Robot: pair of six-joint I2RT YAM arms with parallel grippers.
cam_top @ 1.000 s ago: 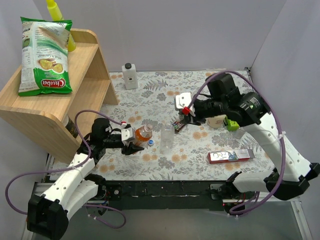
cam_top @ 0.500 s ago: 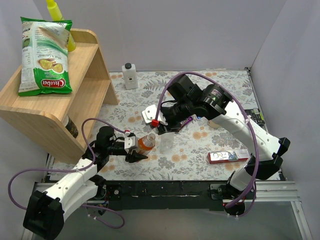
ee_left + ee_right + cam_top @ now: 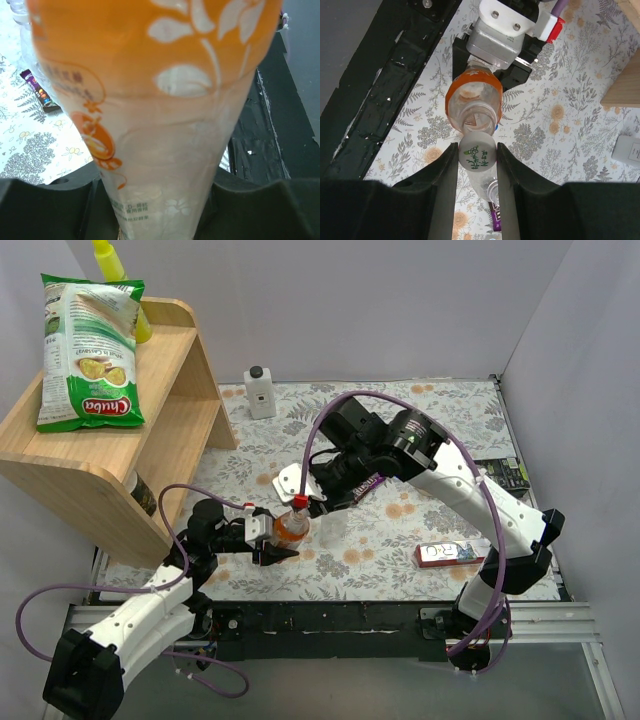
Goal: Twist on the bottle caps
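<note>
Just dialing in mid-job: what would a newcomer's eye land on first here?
First, front left of centre: the left gripper clamps the orange bottle, while the right gripper holds a whitish cap right at its open mouth. After that, the green chip bag stands out on the wooden shelf at far left.

Wooden shelf (image 3: 100,460) near, left of the orange bottle (image 3: 289,527); open table (image 3: 450,420) at far right
</note>
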